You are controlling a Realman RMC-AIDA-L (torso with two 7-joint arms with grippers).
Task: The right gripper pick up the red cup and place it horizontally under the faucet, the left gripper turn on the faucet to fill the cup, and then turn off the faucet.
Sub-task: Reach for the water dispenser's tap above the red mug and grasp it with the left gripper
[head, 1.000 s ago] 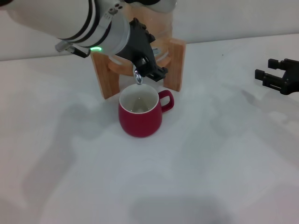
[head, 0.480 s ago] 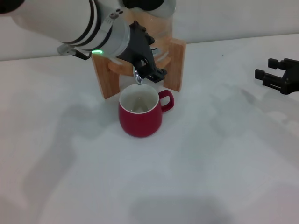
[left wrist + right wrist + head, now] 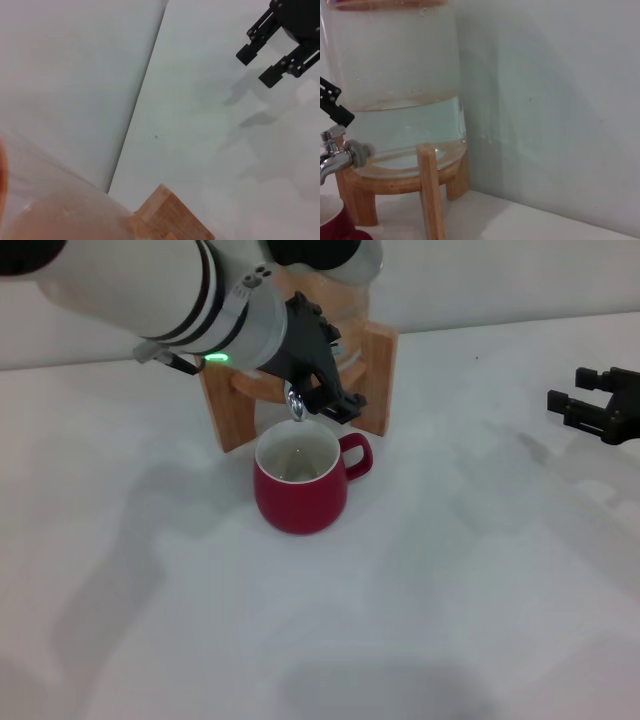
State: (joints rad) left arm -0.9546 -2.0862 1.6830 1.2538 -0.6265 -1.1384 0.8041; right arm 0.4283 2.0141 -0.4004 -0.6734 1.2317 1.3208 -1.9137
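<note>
The red cup (image 3: 300, 485) sits upright on the white worktop (image 3: 420, 600), squat and rounded, glossy ceramic with a white inside, its loop handle pointing toward the robot's right. It's right under the faucet (image 3: 295, 404), whose shiny chrome spout points straight down over the cup's mouth. The left pincer (image 3: 325, 390) is at the faucet, black fingers (image 3: 340, 400) around the lever area; whether they actually clamp it, I can't tell. Behind stands the glass jar (image 3: 395, 85), clear and cylindrical, partly filled, on a light wooden stand (image 3: 375, 375) with square legs. Far out on the right edge, the right pincer (image 3: 590, 405) hangs well apart from the cup, its fingers spread with nothing between them.
</note>
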